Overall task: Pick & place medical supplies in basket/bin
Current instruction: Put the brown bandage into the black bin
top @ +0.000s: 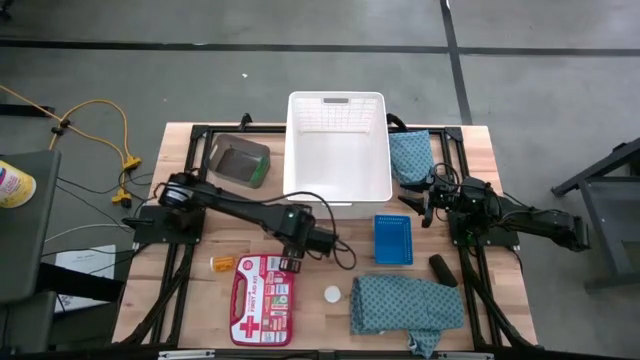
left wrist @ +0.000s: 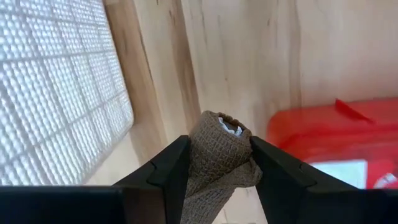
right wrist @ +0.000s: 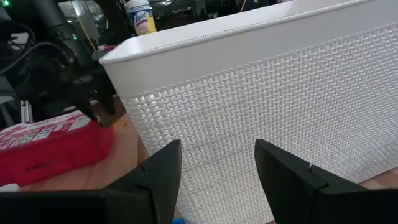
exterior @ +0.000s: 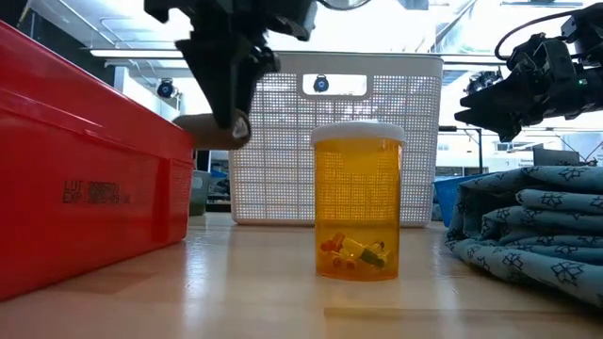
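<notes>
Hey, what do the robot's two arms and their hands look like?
Both arms are dark, nearly black, built from jointed tubular segments. The left hand and right hand each end in two flat, wedge-shaped black fingers. Thin black cables loop around the right arm's wrist. No markings are visible.

We see the left gripper [left wrist: 219, 163] clamped on a brown roll [left wrist: 217, 158], one dark finger [left wrist: 168, 171] pressing each side. At ten o'clock stands the white basket [left wrist: 56, 93]; at three o'clock lies a red case [left wrist: 336, 140] on the wooden table [left wrist: 261, 56].
</notes>
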Robot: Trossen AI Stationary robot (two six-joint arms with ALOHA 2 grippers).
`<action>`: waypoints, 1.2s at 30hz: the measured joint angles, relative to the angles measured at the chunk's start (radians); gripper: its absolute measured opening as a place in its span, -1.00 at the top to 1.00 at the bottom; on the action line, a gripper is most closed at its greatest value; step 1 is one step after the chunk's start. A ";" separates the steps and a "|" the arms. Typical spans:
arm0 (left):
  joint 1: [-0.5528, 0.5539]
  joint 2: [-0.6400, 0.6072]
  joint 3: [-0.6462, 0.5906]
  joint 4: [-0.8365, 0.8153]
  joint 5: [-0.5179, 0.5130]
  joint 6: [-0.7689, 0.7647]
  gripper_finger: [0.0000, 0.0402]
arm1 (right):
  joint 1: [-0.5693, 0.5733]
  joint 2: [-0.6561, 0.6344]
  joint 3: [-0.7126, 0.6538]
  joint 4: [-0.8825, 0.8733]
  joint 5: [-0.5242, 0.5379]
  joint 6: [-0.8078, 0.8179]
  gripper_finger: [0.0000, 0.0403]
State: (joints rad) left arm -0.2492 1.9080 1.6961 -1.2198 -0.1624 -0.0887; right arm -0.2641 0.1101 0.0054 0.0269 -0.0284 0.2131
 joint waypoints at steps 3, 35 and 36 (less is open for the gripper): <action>-0.010 -0.060 -0.073 0.027 -0.001 -0.033 0.25 | 0.000 0.000 0.000 0.000 0.000 0.000 0.05; 0.058 -0.544 -0.616 0.158 -0.025 -0.103 0.25 | 0.000 0.000 0.000 0.000 0.000 0.000 0.05; 0.087 -0.544 -0.616 0.156 -0.019 -0.091 0.25 | 0.000 0.000 0.000 0.000 0.000 0.000 0.05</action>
State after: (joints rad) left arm -0.1618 1.3636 1.0805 -1.0641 -0.1811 -0.1796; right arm -0.2642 0.1102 0.0051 0.0269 -0.0284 0.2131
